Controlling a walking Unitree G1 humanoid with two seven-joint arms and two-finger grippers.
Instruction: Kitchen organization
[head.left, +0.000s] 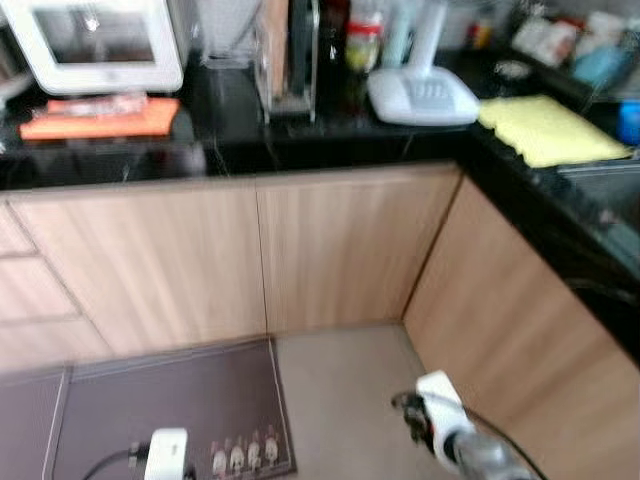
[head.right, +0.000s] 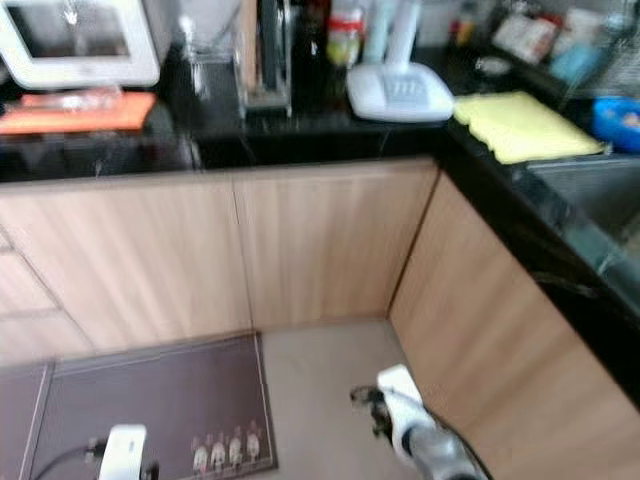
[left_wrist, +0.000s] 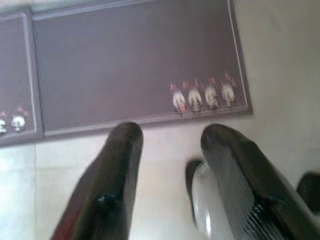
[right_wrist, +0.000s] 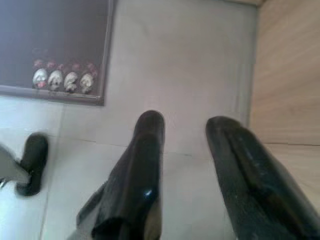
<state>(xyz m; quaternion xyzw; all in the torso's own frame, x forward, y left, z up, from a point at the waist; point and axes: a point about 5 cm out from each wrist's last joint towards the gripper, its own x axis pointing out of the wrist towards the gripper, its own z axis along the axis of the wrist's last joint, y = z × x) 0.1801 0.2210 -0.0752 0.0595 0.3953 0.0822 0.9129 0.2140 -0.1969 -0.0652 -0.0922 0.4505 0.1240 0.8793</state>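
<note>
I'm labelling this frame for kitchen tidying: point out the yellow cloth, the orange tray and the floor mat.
yellow cloth (head.left: 545, 127), left eye view, its middle.
orange tray (head.left: 100, 120), left eye view, front part.
floor mat (head.left: 170, 395), left eye view, plain dark centre.

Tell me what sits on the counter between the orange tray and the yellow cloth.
A knife rack, bottles and a white appliance, in the eye views.

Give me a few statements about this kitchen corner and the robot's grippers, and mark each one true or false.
1. A yellow cloth lies on the black countertop. True.
2. The left gripper holds a cup. False: its fingers are apart over the floor with nothing between them.
3. The brown floor mat has a row of small figures along its edge. True.
4. The lower cabinet doors are white. False: they are light wood.
5. The right gripper is open. True.
</note>
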